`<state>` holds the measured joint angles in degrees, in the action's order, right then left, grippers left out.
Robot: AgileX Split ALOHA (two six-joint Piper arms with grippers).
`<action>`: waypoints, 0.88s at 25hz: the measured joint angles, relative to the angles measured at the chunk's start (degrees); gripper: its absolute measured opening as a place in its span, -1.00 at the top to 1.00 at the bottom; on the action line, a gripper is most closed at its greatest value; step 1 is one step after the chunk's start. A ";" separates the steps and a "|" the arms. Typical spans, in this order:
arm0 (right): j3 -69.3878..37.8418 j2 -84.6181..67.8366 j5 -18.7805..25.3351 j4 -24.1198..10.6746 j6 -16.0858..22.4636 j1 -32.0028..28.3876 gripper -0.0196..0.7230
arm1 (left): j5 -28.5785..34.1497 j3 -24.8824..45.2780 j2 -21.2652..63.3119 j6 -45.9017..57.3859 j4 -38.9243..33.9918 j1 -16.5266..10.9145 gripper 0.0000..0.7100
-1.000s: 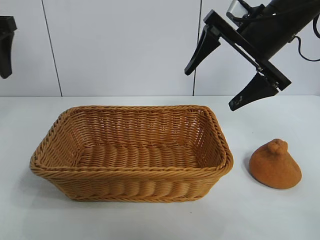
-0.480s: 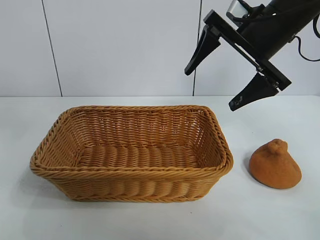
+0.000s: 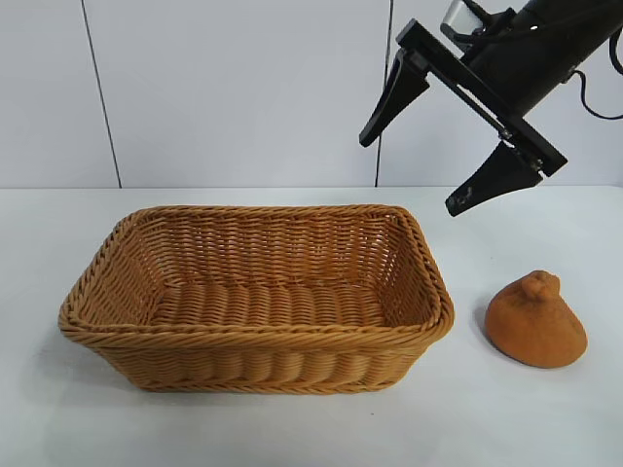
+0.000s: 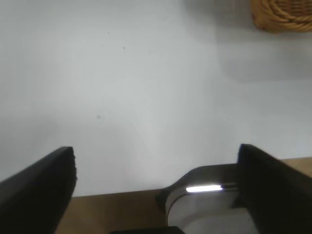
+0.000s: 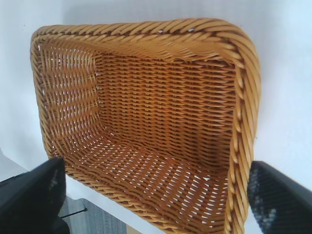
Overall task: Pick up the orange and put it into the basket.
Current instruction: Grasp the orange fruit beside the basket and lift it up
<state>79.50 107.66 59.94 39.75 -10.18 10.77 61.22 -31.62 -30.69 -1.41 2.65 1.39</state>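
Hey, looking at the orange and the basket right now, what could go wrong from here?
The orange sits on the table close beside the basket, so a gripper finger could clip the braided rim while descending. Its domed, sloping shape may let the fingers slide off. The open right gripper hangs above the basket's corner, not over the orange, so it needs repositioning.

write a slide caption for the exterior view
Open right gripper hangs above the empty basket; the orange sits on the table beside it.

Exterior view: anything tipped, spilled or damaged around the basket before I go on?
Nothing stands out. The basket sits flat and empty, its weave intact. The orange rests on the table beside it, apart from the rim. The right gripper hangs open above.
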 joint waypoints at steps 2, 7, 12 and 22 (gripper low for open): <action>0.00 0.00 0.05 0.00 0.00 0.00 -0.92 | -0.49 1.69 5.16 0.07 0.18 0.00 -0.79; 0.00 0.00 0.32 -0.21 0.00 0.00 -0.92 | -0.35 2.78 12.60 0.19 0.18 0.00 -0.79; 0.00 0.00 1.94 -4.63 0.06 0.00 -0.92 | -0.41 2.85 18.15 0.19 0.18 0.00 -0.79; 0.00 -0.80 5.64 -20.48 3.47 0.00 -0.92 | -0.35 2.85 29.25 0.19 0.18 0.00 -0.79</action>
<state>79.50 106.85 65.58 19.27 -6.72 10.77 60.86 -28.77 -1.45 -1.22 2.83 1.39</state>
